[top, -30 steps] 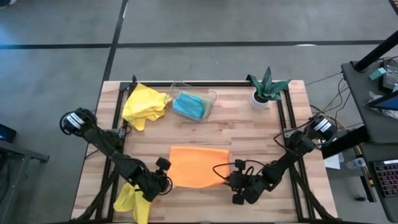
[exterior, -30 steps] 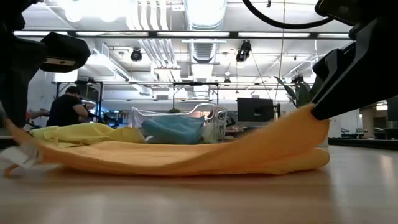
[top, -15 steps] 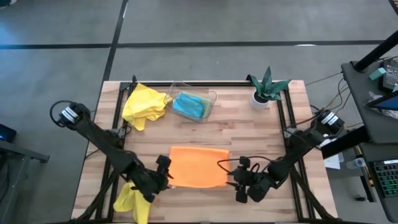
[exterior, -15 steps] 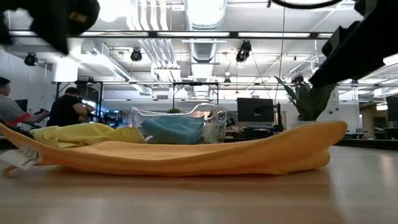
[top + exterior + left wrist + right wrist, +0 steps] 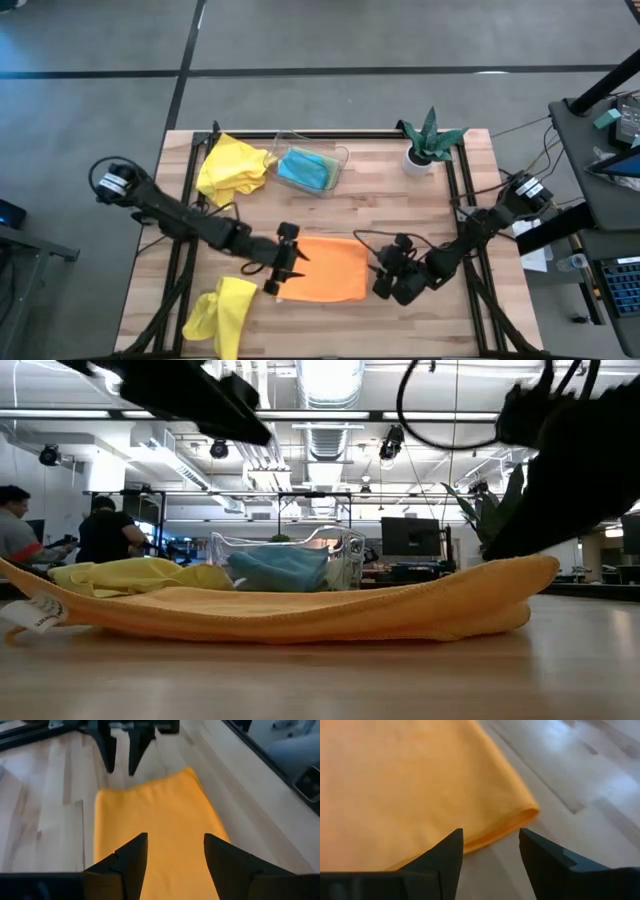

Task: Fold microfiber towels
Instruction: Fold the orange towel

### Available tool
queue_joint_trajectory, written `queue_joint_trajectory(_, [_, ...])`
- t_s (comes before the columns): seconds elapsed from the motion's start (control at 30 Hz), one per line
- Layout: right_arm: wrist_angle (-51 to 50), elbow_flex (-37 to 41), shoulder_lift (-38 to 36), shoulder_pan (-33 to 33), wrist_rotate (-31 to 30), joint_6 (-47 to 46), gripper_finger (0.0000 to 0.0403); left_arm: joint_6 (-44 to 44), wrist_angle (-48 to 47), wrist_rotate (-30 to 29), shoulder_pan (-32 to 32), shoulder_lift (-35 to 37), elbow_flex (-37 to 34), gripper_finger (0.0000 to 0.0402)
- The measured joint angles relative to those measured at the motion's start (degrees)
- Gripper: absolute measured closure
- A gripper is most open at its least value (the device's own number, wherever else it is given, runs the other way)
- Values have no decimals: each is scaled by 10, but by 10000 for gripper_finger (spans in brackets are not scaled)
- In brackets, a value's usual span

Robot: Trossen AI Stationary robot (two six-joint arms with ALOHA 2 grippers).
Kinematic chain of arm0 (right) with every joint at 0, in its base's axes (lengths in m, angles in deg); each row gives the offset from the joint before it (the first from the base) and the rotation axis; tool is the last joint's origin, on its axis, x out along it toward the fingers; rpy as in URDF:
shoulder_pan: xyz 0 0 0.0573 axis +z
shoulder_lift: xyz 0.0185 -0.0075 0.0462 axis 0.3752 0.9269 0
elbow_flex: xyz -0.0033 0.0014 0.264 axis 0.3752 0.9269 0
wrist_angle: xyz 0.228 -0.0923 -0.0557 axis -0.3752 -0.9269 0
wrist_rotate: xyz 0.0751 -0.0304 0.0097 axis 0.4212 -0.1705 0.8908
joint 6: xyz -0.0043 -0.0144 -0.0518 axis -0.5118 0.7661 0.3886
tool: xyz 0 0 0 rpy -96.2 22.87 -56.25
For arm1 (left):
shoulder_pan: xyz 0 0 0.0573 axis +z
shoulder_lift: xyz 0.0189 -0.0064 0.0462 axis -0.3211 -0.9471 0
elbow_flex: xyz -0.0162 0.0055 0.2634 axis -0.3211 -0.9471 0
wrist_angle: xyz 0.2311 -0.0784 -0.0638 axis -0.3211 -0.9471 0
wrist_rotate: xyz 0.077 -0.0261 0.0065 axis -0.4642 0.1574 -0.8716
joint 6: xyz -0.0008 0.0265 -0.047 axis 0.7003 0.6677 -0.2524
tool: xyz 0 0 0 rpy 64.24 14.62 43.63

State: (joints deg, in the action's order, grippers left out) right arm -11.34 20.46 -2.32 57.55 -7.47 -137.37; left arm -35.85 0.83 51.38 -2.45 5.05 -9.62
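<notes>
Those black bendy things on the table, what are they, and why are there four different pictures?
They are two robot arms. One camera looks down from above, one sits low on the table, and one rides on each wrist. The left tool and right tool are both open, one at each side of the folded orange towel, holding nothing. Also there: two yellow towels, a blue towel in a clear tray, and a plant.

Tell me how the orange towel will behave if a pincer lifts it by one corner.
The orange towel will probably drape and sag: its folded edge lies soft and rounded in the low view. It looks light, lying thin and flat. The fold would likely fall open, since nothing holds the layers together.
</notes>
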Motion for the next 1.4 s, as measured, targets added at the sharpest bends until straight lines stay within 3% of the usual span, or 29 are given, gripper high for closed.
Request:
queue_joint_trajectory(0.23, [100, 71, -37, -51, 24, 11, 203, 1, 111, 80, 69, -44, 0, 223])
queue_joint_trajectory(0.37, [208, 123, -65, -82, 48, 38, 202, -8, 166, 87, 83, -72, 1, 223])
queue_joint_trajectory(0.57, [274, 171, -78, -126, 83, 52, 202, -8, 209, 89, 88, -97, 3, 223])
queue_joint_trajectory(0.9, [349, 179, -38, -180, 195, 78, 202, -9, 211, 90, 88, -100, 2, 224])
queue_joint_trajectory(1.23, [356, 178, -10, -184, 222, 91, 204, -8, 205, 90, 88, -100, 1, 224])
queue_joint_trajectory(1.4, [397, 178, 15, -184, 222, 114, 242, -8, 205, 90, 88, -100, 1, 224])
